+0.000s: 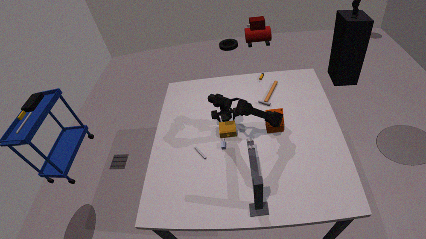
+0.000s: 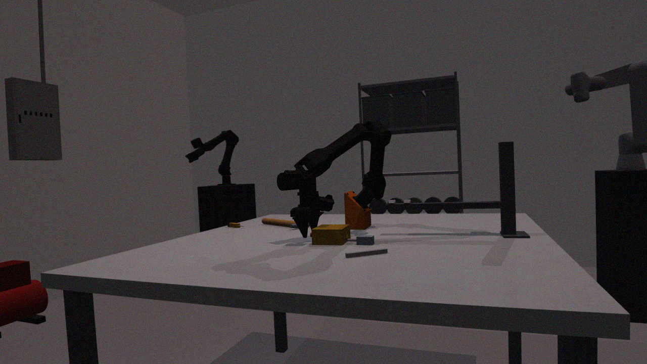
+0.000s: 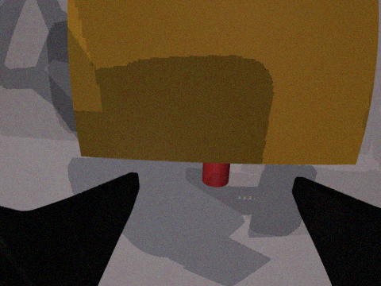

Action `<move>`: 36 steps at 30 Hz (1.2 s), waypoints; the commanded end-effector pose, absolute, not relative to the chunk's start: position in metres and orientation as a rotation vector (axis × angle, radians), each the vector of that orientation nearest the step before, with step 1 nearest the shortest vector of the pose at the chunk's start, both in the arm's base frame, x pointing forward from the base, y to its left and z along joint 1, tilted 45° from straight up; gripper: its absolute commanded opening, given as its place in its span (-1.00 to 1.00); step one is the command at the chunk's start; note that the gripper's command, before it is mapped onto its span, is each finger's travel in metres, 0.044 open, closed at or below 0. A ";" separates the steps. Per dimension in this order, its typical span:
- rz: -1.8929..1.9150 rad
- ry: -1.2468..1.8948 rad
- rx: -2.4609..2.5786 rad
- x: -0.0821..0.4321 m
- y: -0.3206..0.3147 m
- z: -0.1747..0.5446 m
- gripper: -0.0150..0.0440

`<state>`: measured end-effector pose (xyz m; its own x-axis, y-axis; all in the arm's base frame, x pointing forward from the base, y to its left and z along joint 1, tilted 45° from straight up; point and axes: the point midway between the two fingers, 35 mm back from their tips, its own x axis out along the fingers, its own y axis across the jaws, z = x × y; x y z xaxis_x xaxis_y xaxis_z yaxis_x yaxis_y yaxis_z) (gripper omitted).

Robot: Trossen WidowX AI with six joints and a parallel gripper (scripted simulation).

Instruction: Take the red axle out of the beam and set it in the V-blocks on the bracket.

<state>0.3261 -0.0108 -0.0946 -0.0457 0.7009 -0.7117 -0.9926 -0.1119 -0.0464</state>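
Gripper (image 1: 224,119) (image 2: 309,233) (image 3: 217,183): we see its fingers apart, holding nothing, beside the yellow block (image 1: 227,128) (image 2: 330,234) (image 3: 178,99).
Red axle (image 2: 311,234) (image 3: 216,175): we see one end poking out of the yellow block.
Hammer (image 1: 271,91) (image 2: 276,222): we see it beyond the yellow block from above.

Axle (image 2: 311,234) (image 3: 216,175): red, round, stub jutting from beam (image 1: 227,129) (image 2: 330,234) (image 3: 178,107), wrist frame's centre. Beam: yellow block, flat on table, mid-frame from top. Bracket (image 1: 258,193) (image 2: 507,190): dark, upright, lower centre; V-blocks (image 1: 250,146) pale, unfilled.
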 end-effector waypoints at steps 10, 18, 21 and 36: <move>1.568 0.556 -0.692 0.325 -0.009 -0.096 0.47; 1.568 0.556 -0.692 0.325 -0.009 -0.096 -0.25; 1.568 0.556 -0.692 0.325 -0.009 -0.096 -0.45; 1.567 0.557 -0.692 0.327 -0.016 -0.102 -0.49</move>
